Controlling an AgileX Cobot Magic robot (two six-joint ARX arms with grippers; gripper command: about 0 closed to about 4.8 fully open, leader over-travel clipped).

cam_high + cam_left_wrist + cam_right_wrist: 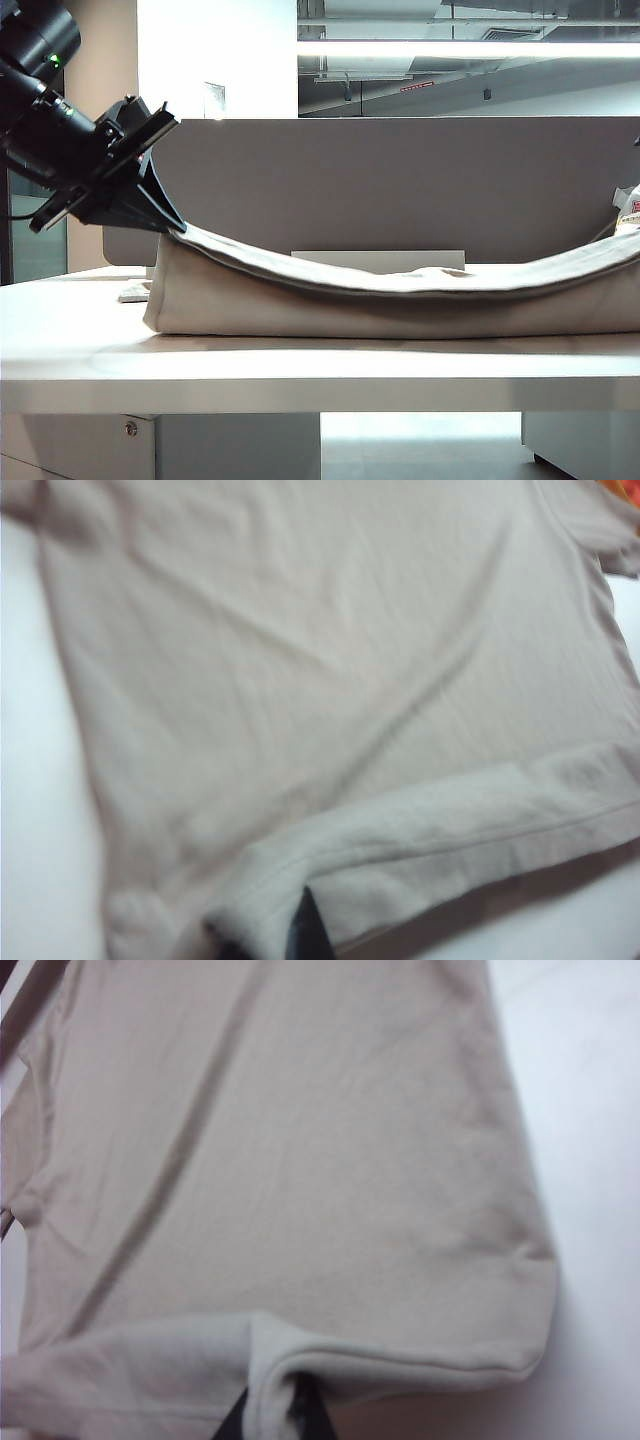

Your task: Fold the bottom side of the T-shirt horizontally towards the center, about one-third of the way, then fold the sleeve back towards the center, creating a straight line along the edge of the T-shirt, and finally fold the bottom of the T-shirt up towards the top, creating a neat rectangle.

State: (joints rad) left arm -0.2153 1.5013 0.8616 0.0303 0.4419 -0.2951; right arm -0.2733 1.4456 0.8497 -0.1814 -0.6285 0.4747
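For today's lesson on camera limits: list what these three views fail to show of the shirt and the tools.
- Right tool: out of frame at the exterior view's right edge; in its wrist view only dark tips show, wrapped in the hem.
- Left tool: fingertips buried in cloth in the exterior view; the wrist view is blurred, with one dark tip.
- Shirt: the lifted hem screens the rest from the exterior view.
- Sleeves: cropped at wrist-view edges.

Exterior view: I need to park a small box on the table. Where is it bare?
Bare: the front strip of the table before the T-shirt, and the left corner. Crowded: the shirt spans the middle; the left hand holds its lifted edge; the right hand grips it too.
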